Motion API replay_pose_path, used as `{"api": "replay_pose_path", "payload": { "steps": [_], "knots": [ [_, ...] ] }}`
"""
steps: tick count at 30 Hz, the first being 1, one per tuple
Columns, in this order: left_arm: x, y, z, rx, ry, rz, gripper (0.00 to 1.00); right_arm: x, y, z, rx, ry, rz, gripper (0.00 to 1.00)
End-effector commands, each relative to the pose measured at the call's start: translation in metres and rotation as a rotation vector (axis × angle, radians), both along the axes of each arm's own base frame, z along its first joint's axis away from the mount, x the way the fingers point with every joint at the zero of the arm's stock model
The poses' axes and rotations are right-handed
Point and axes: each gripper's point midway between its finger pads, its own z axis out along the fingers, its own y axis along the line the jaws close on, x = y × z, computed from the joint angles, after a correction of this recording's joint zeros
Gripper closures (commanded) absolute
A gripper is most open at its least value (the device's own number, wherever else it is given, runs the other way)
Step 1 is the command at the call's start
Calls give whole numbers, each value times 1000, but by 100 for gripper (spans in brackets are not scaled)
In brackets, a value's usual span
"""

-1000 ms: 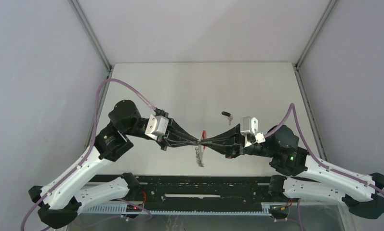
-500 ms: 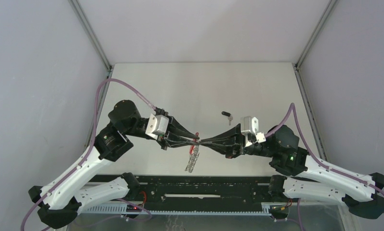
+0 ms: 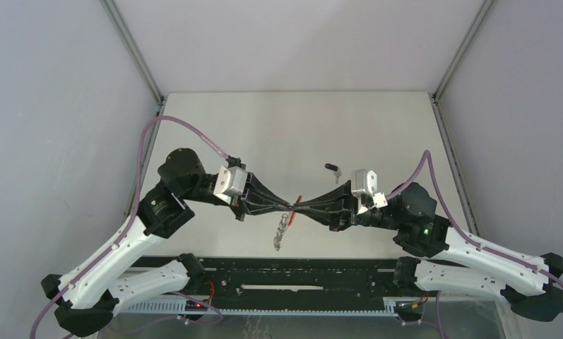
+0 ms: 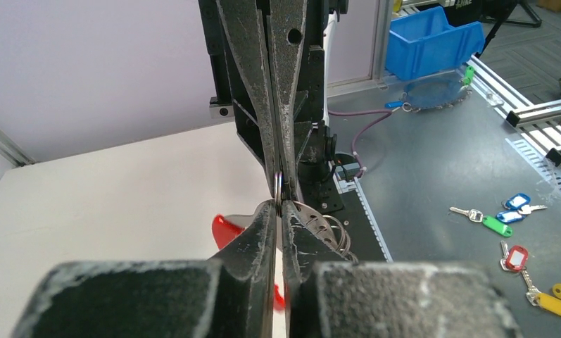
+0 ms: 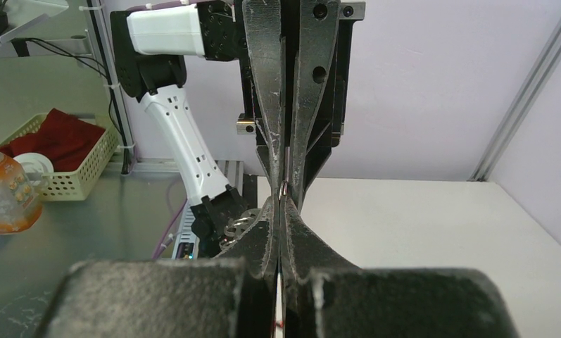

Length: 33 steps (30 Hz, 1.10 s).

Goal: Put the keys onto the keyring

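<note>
- The left gripper (image 3: 290,205) had scuffed black fingers, nearly closed, pinching a thin wire ring on the keyring (image 3: 282,232).
- The keyring hung between both tips, its silvery metal loops dangling in a row.
- The right gripper (image 3: 298,207) was clamped tight on the same ring.
- The black-headed key (image 3: 331,168) lay apart on the pale table (image 3: 264,127).

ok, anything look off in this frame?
Nothing damaged or spilled. The left gripper and right gripper meet tip to tip, both pinching the keyring, whose metal loops hang loose below. The black-headed key lies alone on the table behind them, not on the ring.
</note>
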Motion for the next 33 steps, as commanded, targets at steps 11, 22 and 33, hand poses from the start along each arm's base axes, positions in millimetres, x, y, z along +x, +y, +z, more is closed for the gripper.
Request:
{"api": "replay_pose_path", "payload": {
  "steps": [11, 22, 33],
  "knots": [
    [-2, 1, -6, -37, -136, -26, 100, -5, -11, 12, 32, -44, -19, 79],
    [-12, 10, 1, -141, -545, -85, 100, 6, -43, 11, 15, -50, -129, 48],
    [-14, 11, -1, -146, -641, -99, 100, 66, -58, -13, -39, 131, -366, 26]
  ]
}}
